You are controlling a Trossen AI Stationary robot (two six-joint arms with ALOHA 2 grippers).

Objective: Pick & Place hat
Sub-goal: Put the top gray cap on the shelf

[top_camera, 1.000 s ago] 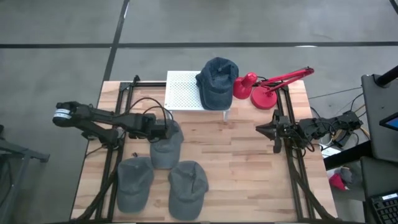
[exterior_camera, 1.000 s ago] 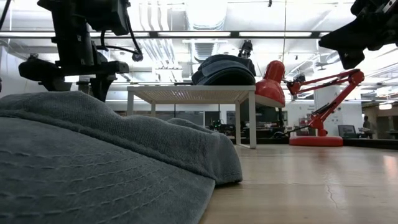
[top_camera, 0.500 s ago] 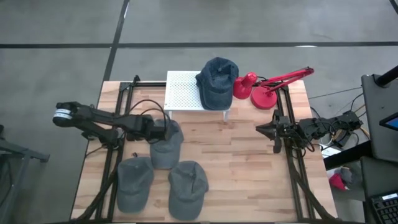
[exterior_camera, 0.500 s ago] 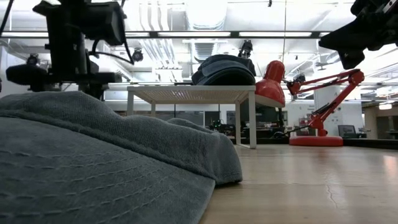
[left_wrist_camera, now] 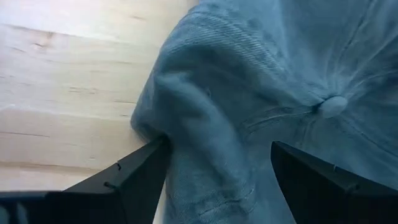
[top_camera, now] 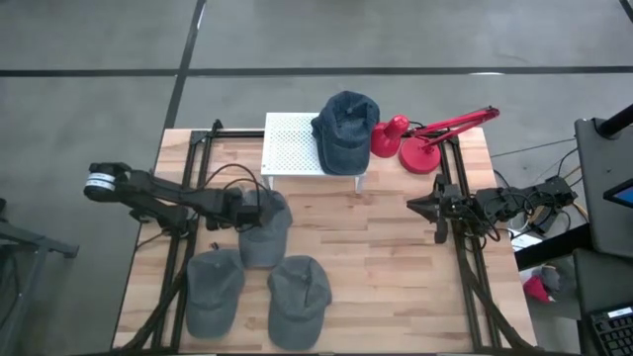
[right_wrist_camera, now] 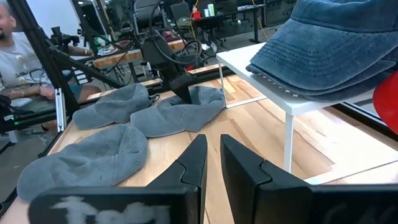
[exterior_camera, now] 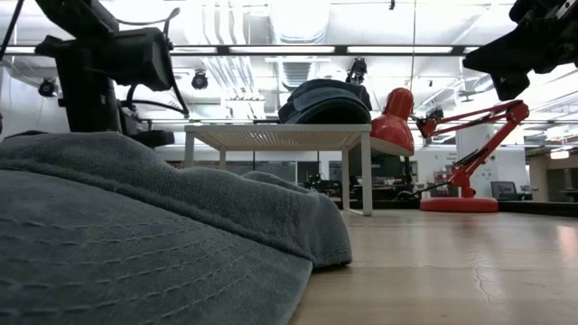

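Note:
Three grey caps lie on the wooden table; the farthest one [top_camera: 267, 232] rests crown up, and its top button [left_wrist_camera: 333, 106] shows in the left wrist view. My left gripper [top_camera: 251, 209] is down over this cap's crown [left_wrist_camera: 249, 81], open, with one finger on either side of a bulge of cloth [left_wrist_camera: 217, 144]. Two more grey caps [top_camera: 213, 287] [top_camera: 299, 295] lie nearer the near edge. A blue cap [top_camera: 346, 129] sits on a white stand [top_camera: 292, 146]. My right gripper [top_camera: 413, 206] waits shut at the table's right side. My left gripper comes at the grey cap from above, its open fingers [left_wrist_camera: 140, 171] standing on either side of the crown's side near the lower edge [left_wrist_camera: 149, 127]. Whether the fingers touch the cloth, I cannot tell. The cap lies flat on the table.
A red desk lamp [top_camera: 415, 143] stands right of the white stand at the far edge. Bare wood [top_camera: 376, 247] lies between the caps and the right arm. A person [right_wrist_camera: 15, 43] sits beyond the table's left side in the right wrist view.
My left gripper has come down toward the far grey cap. The caps have stayed where they were.

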